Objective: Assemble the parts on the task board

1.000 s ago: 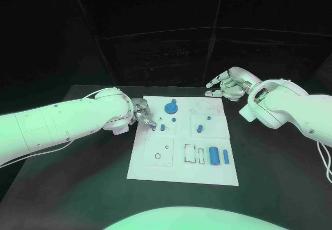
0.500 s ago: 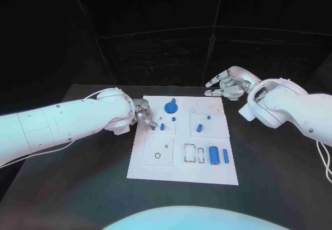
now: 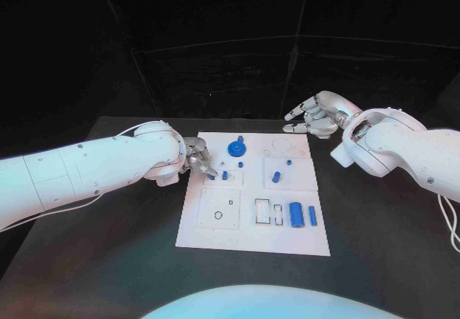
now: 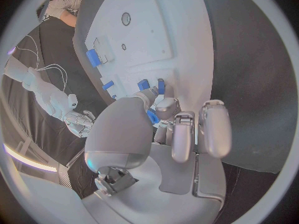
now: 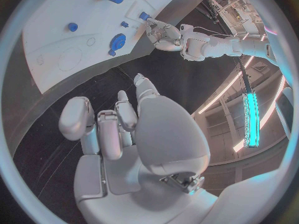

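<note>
Pinching a half-hidden blue part (image 4: pixel 152 116), left robot hand (image 3: pixel 199 159); right robot hand (image 3: pixel 314 115) loosely spread, empty.

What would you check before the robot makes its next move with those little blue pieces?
1. Left hand has a part: ok. In the left wrist view a small blue piece sits pinched at its fingers.
2. That hand is over the task board: ok, at the board's left edge, near the small blue pegs.
3. Which hole the piece goes into: cannot tell.
4. Right hand out of the way: ok, it hovers off the board's far right corner, holding nothing.
5. Other parts undisturbed: ok, the blue gear and the blue cylinder lie on the board.
</note>
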Controlling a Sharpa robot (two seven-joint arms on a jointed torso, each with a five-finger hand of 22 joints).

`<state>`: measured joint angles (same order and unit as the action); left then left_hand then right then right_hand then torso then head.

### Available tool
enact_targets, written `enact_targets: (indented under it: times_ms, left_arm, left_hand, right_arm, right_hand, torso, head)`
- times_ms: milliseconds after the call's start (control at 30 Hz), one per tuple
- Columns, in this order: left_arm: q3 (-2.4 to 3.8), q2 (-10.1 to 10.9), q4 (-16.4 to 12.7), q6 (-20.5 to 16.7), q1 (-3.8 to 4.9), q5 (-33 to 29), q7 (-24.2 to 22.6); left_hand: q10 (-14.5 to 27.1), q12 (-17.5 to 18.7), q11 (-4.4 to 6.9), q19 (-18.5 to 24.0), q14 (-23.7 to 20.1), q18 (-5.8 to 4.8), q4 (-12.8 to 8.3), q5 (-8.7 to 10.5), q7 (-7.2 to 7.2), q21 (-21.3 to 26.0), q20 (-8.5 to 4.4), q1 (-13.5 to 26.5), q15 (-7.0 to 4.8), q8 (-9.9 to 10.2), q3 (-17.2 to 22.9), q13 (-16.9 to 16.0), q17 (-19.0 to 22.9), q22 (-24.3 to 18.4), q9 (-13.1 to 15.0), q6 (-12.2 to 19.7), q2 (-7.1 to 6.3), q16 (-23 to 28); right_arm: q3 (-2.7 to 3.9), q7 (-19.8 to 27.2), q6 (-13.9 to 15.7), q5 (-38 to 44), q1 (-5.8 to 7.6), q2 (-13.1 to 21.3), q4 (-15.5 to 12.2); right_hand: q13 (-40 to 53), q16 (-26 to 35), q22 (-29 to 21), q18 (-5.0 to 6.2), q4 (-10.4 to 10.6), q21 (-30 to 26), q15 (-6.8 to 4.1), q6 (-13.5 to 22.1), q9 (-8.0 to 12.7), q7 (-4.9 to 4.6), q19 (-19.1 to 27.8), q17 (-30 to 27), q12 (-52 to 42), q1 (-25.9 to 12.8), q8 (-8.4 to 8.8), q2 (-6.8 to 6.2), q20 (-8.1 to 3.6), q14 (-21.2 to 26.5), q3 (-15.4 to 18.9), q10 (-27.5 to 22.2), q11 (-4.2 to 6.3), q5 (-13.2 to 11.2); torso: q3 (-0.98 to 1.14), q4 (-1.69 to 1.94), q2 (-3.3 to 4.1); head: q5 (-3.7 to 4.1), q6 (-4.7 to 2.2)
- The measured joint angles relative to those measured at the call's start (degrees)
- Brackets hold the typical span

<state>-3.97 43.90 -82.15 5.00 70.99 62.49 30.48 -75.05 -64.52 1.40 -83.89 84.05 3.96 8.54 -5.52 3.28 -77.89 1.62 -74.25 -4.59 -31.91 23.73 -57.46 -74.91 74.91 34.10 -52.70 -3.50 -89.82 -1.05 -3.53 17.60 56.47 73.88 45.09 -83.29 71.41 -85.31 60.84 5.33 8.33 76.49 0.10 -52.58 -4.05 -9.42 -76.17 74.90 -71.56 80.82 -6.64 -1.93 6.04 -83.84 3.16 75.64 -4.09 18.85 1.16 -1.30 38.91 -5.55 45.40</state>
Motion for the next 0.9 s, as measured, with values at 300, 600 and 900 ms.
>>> enact_targets:
  times_ms: [300,600,900]
  left_arm:
    - [-0.01,0.0,0.1,0.8,0.00,0.2,0.1]
    - [0.01,-0.1,0.2,1.3,0.03,0.5,0.0]
    - [-0.05,-0.7,1.0,1.7,0.09,0.6,0.0]
  left_hand:
    - [0.0,0.0,-0.01,0.0,0.0,0.00,0.2,0.01,-0.12,0.0,0.00,0.1,0.00,-0.3,0.2,0.0,0.0,0.0,0.2,-0.1,0.06,0.0]
    - [0.0,0.0,-0.01,0.0,0.0,0.01,0.2,0.04,-0.12,0.0,0.00,0.1,0.00,-0.3,0.2,0.0,0.0,0.0,0.3,-0.1,0.05,0.0]
    - [-0.2,0.0,0.21,0.0,0.0,0.00,-0.5,-0.02,-0.50,0.0,0.00,2.2,0.00,-1.1,1.9,-0.4,0.0,0.0,0.7,-0.5,-0.26,0.0]
  right_arm:
    - [0.00,0.0,0.0,0.0,0.00,0.0,0.0]
    - [0.00,0.0,-0.1,0.0,-0.01,-0.1,0.1]
    - [0.00,0.1,-0.1,0.0,-0.01,-0.2,0.2]
  right_hand:
    - [0.0,0.0,0.0,0.00,0.0,0.0,0.00,0.0,0.0,0.00,0.0,0.0,0.0,0.0,0.00,0.00,0.00,0.0,0.0,0.0,0.00,0.0]
    - [0.0,0.0,-0.1,0.00,0.2,-0.2,0.00,0.0,0.0,0.00,0.0,0.0,0.0,0.0,0.00,0.00,0.00,0.0,0.2,0.0,0.00,0.3]
    - [0.0,0.0,-0.1,0.00,0.2,-0.2,0.00,0.0,0.0,0.00,0.0,0.0,0.0,0.0,0.00,0.00,0.00,0.0,0.2,0.0,0.00,0.3]
  torso:
    - [0.00,0.00,0.00]
    - [0.00,0.01,-0.03]
    - [0.02,0.01,-0.02]
  head:
    - [0.06,0.07]
    - [-0.04,0.01]
    - [-0.07,0.00]
